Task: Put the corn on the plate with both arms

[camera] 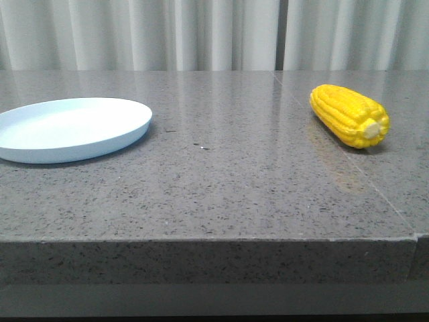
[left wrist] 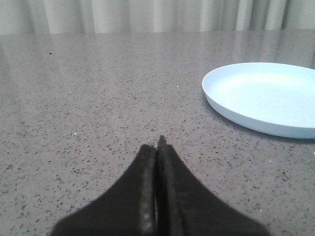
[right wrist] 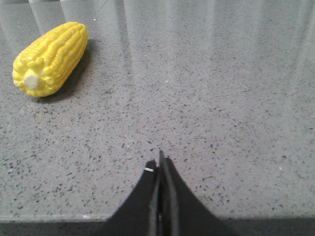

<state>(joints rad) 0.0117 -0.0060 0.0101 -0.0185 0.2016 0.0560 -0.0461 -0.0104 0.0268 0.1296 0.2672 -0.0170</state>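
The yellow corn (camera: 348,115) lies on the grey stone table at the right, cream stub end toward the front. It also shows in the right wrist view (right wrist: 50,59). The pale blue plate (camera: 67,127) sits empty at the left and shows in the left wrist view (left wrist: 266,96). Neither gripper shows in the front view. My left gripper (left wrist: 157,147) is shut and empty, well above bare table, apart from the plate. My right gripper (right wrist: 160,162) is shut and empty near the table's front edge, well short of the corn.
The table's front edge (camera: 201,238) runs across the front view. A seam (camera: 365,178) in the stone runs under the corn toward the front right. Pale curtains (camera: 201,33) hang behind the table.
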